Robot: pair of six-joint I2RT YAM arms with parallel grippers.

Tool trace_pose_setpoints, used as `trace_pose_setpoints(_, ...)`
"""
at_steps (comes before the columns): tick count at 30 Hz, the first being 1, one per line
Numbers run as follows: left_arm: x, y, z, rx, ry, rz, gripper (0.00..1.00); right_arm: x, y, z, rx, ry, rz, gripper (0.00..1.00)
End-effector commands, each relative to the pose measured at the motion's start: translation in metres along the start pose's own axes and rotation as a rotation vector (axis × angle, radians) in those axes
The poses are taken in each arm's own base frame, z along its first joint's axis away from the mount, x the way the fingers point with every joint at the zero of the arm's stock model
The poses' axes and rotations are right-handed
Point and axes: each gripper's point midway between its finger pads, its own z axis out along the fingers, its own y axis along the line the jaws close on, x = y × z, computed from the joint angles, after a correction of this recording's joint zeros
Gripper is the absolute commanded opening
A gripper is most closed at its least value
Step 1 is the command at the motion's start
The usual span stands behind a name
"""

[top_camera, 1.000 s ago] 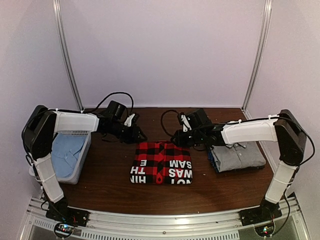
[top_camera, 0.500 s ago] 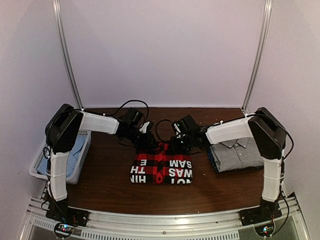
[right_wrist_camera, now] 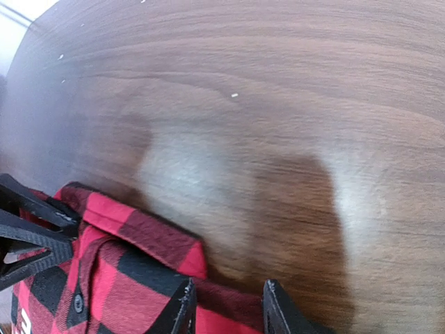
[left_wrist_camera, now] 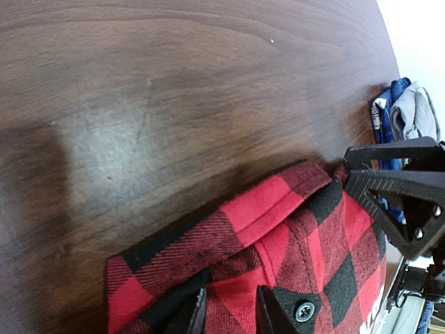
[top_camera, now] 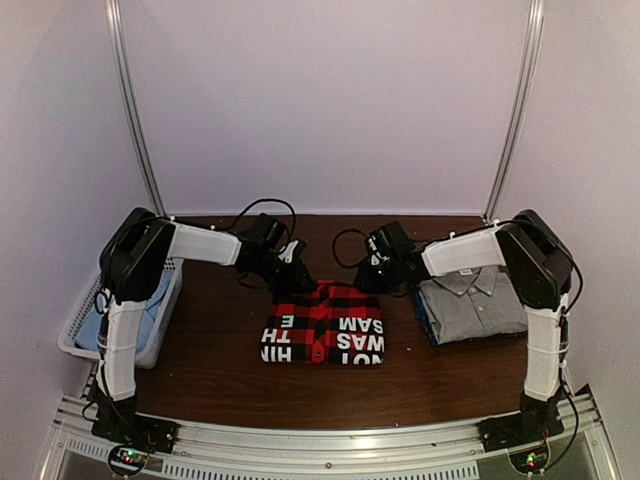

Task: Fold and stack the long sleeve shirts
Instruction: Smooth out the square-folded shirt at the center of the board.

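The red-and-black check flannel (top_camera: 323, 325) lies folded at the table's middle, its white letters on the near band. The plain grey shirt (top_camera: 470, 305) lies folded to its right. My left gripper (top_camera: 297, 281) is low at the flannel's far left corner; in the left wrist view its fingertips (left_wrist_camera: 195, 314) are slightly apart on the flannel (left_wrist_camera: 278, 236). My right gripper (top_camera: 372, 281) is at the far right corner; in the right wrist view its fingers (right_wrist_camera: 182, 309) straddle the flannel's edge (right_wrist_camera: 139, 257), slightly apart. The cloth between both pairs lies in raised folds.
A white basket (top_camera: 75, 330) with light blue cloth stands at the left table edge. Blue cloth (top_camera: 424, 318) shows under the grey shirt. Bare brown table (top_camera: 210, 345) surrounds the flannel. Cables trail behind both wrists.
Both arms have swung inward and down to the flannel's far edge. In the last half second the right gripper shifted a little to the right. The flannel has moved slightly toward the back.
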Motion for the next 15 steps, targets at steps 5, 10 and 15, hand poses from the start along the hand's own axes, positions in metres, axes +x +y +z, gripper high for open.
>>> trace_pose_setpoints(5,-0.027,0.03,-0.026,-0.136,-0.065,0.019,0.26,0.009,-0.022,0.003,0.043,0.035,0.017,0.34)
trace_pose_setpoints(10,-0.038,0.033,-0.039,-0.153,-0.083,0.027,0.26,-0.004,-0.019,-0.01,0.06,0.008,-0.002,0.35)
trace_pose_setpoints(15,-0.039,0.037,-0.048,-0.184,-0.096,0.034,0.26,-0.025,-0.013,-0.032,0.08,-0.043,-0.028,0.35)
